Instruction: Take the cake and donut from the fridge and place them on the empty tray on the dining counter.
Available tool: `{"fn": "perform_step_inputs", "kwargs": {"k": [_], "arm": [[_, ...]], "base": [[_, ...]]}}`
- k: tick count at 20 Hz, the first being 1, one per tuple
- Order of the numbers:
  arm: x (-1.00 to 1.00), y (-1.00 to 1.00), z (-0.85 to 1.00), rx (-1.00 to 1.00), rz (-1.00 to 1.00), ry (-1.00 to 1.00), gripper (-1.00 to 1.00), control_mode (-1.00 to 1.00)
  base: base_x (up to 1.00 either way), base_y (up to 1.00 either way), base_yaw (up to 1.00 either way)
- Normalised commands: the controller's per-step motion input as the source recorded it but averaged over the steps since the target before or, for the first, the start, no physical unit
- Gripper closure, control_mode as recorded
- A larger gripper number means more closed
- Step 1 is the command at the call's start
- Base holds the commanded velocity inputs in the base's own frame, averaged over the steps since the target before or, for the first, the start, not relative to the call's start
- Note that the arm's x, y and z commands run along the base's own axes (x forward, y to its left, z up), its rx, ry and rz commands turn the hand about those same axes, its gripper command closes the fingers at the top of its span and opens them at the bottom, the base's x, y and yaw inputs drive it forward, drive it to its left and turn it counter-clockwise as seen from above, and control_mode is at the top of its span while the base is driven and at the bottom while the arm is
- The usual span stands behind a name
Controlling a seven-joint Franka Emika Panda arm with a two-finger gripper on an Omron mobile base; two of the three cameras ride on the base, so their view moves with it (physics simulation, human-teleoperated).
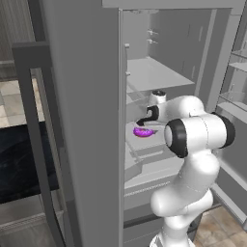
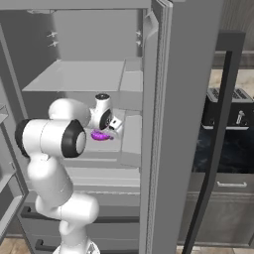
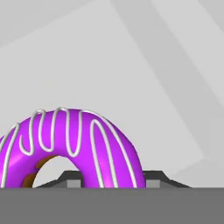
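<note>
Fridge [image 1: 87, 120] doors open. I see the arm reaching in to the middle shelf [image 2: 106, 151]. Donut [image 3: 72, 146] sits on that shelf, at 7 o'clock in the hand view, its right side between the two fingertips [image 3: 153, 177]. Gripper [image 3: 111, 178] narrowed about the donut; I cannot tell whether the pads touch it

Kitchen: open grey fridge [image 2: 163, 124] w/ shelves, toaster [image 2: 229, 108] on black counter [image 2: 218, 149], grey cabinet drawer [image 2: 228, 198] below, tiled floor [image 1: 219, 226].
</note>
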Motion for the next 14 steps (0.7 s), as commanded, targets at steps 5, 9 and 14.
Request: {"fn": "perform_step_inputs", "kwargs": {"k": [5, 9, 14], "arm": [[-1.00, -0.02, -0.14, 0.04, 0.00, -0.06, 1.00, -1.00], [-1.00, 0.00, 0.21, 0.14, 0.05, -0.01, 1.00, -1.00], [-1.00, 0.00, 0.96, 0.19, 0.09, -0.16, 1.00, -1.00]], "base": [[0.00, 0.00, 0.00], [0.00, 0.00, 0.00], [0.00, 0.00, 0.00]]}}
